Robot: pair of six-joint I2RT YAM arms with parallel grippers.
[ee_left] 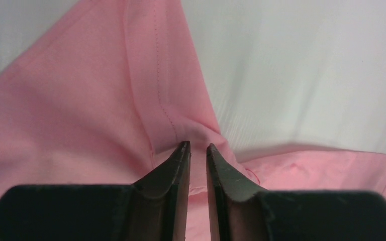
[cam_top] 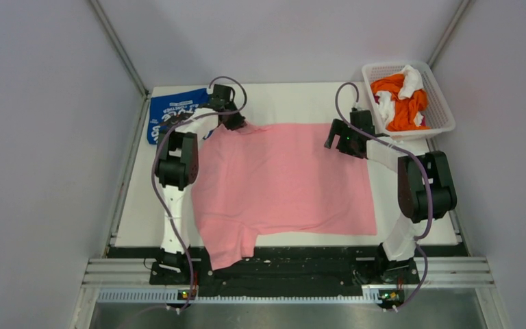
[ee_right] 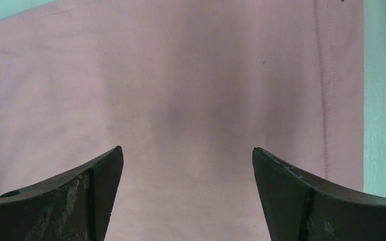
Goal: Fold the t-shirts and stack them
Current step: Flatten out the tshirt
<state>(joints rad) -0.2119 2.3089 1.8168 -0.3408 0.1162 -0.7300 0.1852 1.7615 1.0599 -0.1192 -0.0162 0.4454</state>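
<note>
The light pink t-shirt (cam_top: 284,181) lies spread flat across the middle of the table, one sleeve hanging over the near edge. My left gripper (cam_top: 235,123) is at its far left corner; in the left wrist view the gripper (ee_left: 197,145) is slightly open at a bunched fold of the pink t-shirt (ee_left: 80,115), which tents up toward the tips. My right gripper (cam_top: 334,139) hovers at the shirt's far right edge; in the right wrist view the gripper (ee_right: 187,148) is wide open and empty over the flat pink cloth (ee_right: 181,75), beside its stitched hem. The royal blue t-shirt (cam_top: 171,110) lies folded at the far left.
A white lattice basket (cam_top: 445,113) at the far right corner holds orange and white cloth (cam_top: 401,99). Grey walls close in on both sides. Bare white table (cam_top: 287,103) shows behind the pink shirt.
</note>
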